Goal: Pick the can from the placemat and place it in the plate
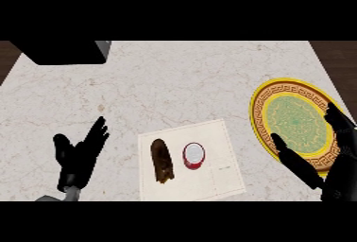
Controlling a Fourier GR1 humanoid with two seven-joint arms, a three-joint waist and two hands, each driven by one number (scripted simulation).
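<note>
A small red can (194,156) with a white top stands upright on the white placemat (209,142) near the counter's front. Beside it on the mat, to its left, lies a dark brown oblong object (162,160). The plate (293,120), yellow-rimmed with a green patterned centre, sits at the right. My right hand (335,156) is open at the lower right, its fingers and thumb lying over the plate's near right rim, well right of the can. My left hand (80,151) rests open at the lower left, fingers up, apart from the mat.
A black boxy object (63,51) stands at the counter's back left corner. The marble counter (174,80) stretches bare between it and the mat. Dark floor shows past the counter's left and right edges.
</note>
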